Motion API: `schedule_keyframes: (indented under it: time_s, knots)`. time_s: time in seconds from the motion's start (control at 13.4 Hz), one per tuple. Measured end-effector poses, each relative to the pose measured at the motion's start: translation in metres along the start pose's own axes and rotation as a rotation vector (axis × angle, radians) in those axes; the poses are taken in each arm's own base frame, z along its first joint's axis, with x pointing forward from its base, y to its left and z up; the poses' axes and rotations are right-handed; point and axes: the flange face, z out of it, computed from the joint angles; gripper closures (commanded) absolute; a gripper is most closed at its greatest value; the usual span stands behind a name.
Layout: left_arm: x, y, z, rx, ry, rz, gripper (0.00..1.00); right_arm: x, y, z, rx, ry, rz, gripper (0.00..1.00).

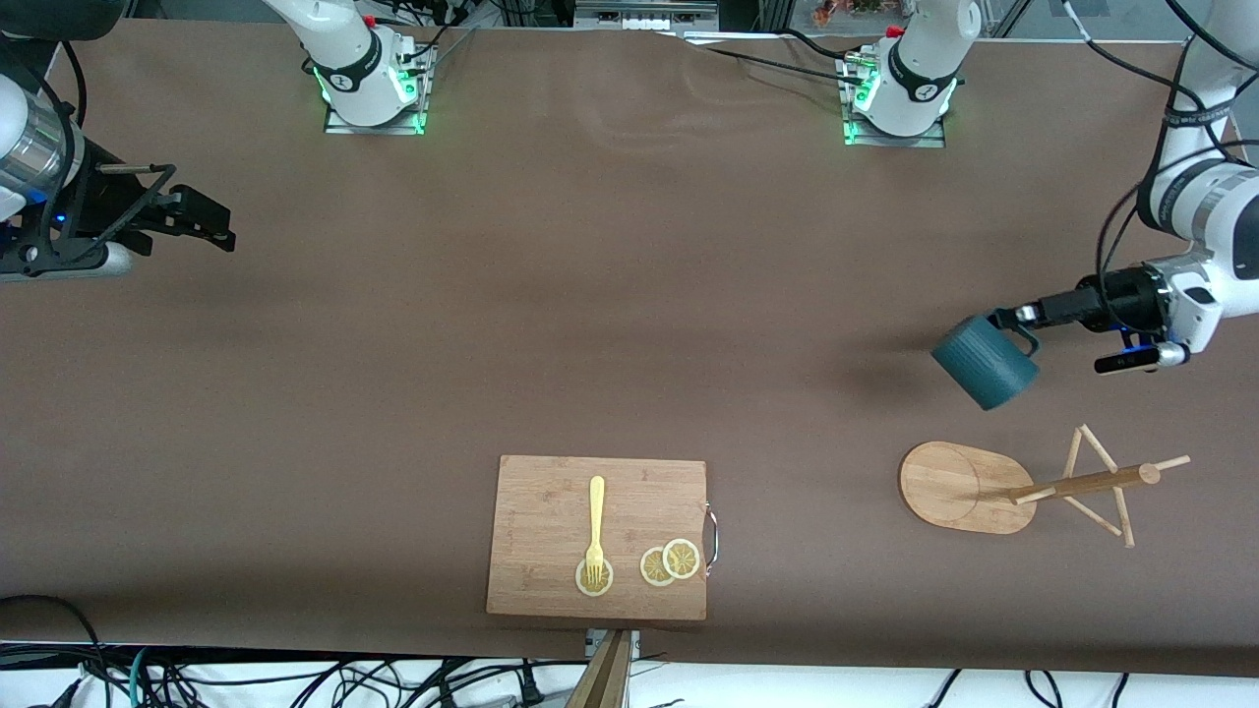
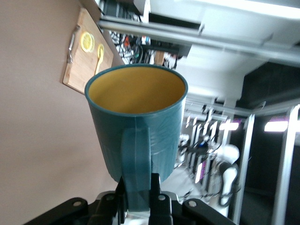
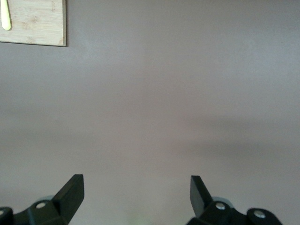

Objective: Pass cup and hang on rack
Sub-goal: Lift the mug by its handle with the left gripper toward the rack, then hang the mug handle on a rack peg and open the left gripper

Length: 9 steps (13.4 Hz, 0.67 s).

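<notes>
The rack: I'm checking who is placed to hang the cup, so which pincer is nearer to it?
Left. The left pincer holds the cup in the air beside the rack. The right pincer, open, waits at the right arm's end of the table.

1. The cup (image 1: 984, 366), clamped in the left claw (image 1: 1013, 320), is dark teal outside with fine ribbing, yellowish-tan inside.
2. The rack (image 1: 969, 488), near the left claw, is light wood with pale pegs.
3. The worktop (image 1: 551, 295) is plain brown.
4. The cutting board (image 1: 551, 511) is light bamboo, carrying a pale yellow fork (image 1: 596, 526) and yellow lemon slices (image 1: 671, 562).
5. The right claw (image 1: 202, 218) is black, its arm white.
</notes>
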Motion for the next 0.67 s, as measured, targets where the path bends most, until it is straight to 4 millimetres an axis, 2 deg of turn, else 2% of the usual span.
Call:
schedule_keyframes:
  time_s: [0.37,0.52,0.67]
  knots:
    - [0.027,0.008,-0.037,-0.088,0.044,-0.084,1.0,0.001,0.001,0.002,0.0,-0.002,0.001,0.0]
    - [0.036,-0.005,-0.043,-0.153,0.087,-0.104,1.0,0.001,0.001,0.002,0.0,-0.002,0.001,0.0]
    - [0.054,-0.021,-0.045,-0.185,0.106,-0.112,1.0,0.001,0.001,0.002,0.001,-0.002,0.001,0.0]
